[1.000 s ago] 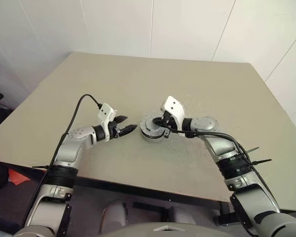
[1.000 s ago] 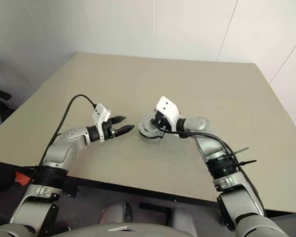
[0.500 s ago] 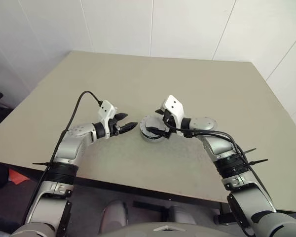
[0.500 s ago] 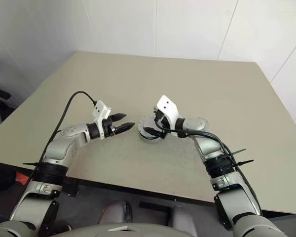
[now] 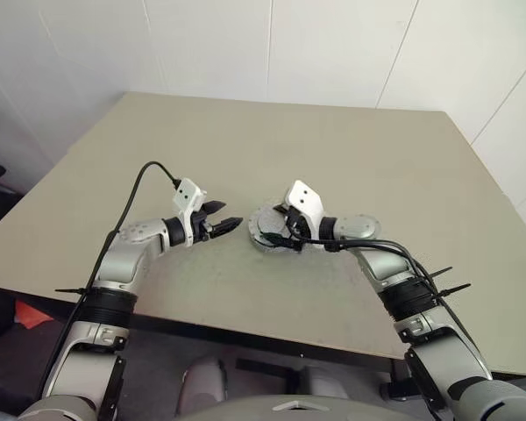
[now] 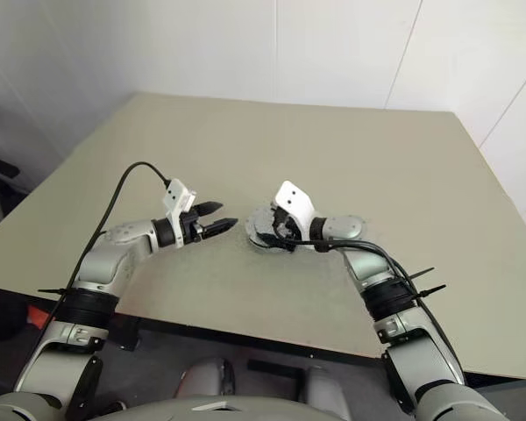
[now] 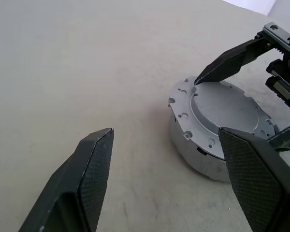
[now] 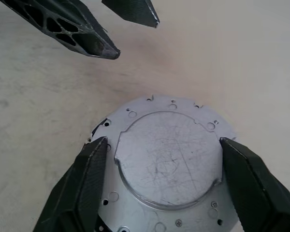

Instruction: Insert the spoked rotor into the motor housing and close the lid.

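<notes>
housing (image 5: 269,230) sits on the table (image 5: 351,167) with its lid (image 8: 170,158) already down flat on top, right under your right pincer (image 5: 280,231). that pincer is released: in the right wrist view its two fingers (image 8: 84,186) stand wide apart, one on each side of the round grey lid, and you can't tell from here whether either one touches the rim. your left pincer (image 5: 224,222) is released too, holding nothing, fingers (image 7: 87,179) spread above the bare tabletop. the housing lies just beyond its tips, a small gap between them, and the two pincers point at each other across it. you can see small screw holes around the flange of the lid and a raised disc in its middle.
</notes>
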You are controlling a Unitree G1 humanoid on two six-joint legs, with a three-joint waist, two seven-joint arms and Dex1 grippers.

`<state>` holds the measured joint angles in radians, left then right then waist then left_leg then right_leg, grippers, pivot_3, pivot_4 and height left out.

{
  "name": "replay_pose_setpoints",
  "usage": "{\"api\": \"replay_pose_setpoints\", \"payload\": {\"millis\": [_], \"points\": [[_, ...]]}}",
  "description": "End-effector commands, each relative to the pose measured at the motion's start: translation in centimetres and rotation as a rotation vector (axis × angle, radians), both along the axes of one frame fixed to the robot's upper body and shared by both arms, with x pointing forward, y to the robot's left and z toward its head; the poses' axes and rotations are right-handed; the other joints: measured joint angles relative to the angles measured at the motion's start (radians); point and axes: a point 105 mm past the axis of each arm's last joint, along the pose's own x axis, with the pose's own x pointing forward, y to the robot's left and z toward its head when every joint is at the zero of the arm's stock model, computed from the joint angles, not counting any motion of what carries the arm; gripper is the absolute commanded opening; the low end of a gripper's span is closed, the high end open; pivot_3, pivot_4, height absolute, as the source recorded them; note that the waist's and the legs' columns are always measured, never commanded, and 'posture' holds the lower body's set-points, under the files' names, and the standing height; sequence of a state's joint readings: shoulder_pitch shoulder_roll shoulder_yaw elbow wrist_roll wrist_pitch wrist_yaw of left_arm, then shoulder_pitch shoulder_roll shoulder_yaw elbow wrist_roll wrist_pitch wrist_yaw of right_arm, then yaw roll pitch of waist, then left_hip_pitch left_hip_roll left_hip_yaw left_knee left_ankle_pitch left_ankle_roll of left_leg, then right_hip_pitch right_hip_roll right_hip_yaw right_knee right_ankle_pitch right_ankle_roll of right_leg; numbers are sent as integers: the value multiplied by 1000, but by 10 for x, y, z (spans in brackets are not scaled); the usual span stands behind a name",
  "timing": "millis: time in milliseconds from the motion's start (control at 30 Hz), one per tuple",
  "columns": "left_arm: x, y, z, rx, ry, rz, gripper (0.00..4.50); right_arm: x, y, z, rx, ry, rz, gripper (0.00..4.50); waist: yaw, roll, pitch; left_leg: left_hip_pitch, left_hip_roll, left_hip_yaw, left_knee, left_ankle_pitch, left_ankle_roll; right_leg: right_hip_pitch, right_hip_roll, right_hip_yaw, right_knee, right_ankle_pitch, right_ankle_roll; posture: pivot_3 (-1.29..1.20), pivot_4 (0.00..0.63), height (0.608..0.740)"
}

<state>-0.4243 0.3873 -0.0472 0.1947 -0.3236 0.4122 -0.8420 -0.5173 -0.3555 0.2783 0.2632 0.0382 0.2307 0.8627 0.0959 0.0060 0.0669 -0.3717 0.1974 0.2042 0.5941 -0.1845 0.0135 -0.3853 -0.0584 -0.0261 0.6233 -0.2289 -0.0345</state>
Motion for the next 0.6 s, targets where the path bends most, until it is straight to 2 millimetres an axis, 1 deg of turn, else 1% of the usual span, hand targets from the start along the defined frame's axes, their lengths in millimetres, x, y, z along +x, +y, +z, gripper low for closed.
{"api": "replay_pose_setpoints", "payload": {"millis": [33, 67, 167, 267, 400, 600], "points": [[3, 0, 10, 10, -48, -6, 3692, 6, -4, 0, -19, -9, -31, 3239, 0, 0, 0, 0, 0, 0, 0, 0, 0, 0, 0, 0, 0, 0, 0, 0, 0, 740], [3, 0, 9, 12, -47, -4, 3692, 7, -4, 0, -21, -9, -30, 3153, 0, 0, 0, 0, 0, 0, 0, 0, 0, 0, 0, 0, 0, 0, 0, 0, 0, 740], [4, 2, 9, 15, -46, -1, 3692, 5, -4, 0, -25, -6, -14, 3153, 0, 0, 0, 0, 0, 0, 0, 0, 0, 0, 0, 0, 0, 0, 0, 0, 0, 740], [3, 5, 7, 16, -41, 4, 3692, 0, -4, 7, -19, 3, 26, 3153, 1, 0, 0, 0, 0, 0, 0, 0, 0, 0, 0, 0, 0, 0, 0, 0, 0, 740], [1, 6, 5, 18, -37, 9, 3692, -1, -5, 14, -46, -23, 53, 3153, 3, 0, 0, -1, 0, 0, 0, 0, 0, -1, 0, 0, -1, 0, 0, 0, 0, 740], [0, 3, 3, 17, -35, 6, 3692, -6, -3, 9, -52, -2, 79, 3153, 3, 0, 0, -4, 0, 0, 0, 0, 1, -3, 0, 0, -1, 0, 0, 0, 0, 740]]}}
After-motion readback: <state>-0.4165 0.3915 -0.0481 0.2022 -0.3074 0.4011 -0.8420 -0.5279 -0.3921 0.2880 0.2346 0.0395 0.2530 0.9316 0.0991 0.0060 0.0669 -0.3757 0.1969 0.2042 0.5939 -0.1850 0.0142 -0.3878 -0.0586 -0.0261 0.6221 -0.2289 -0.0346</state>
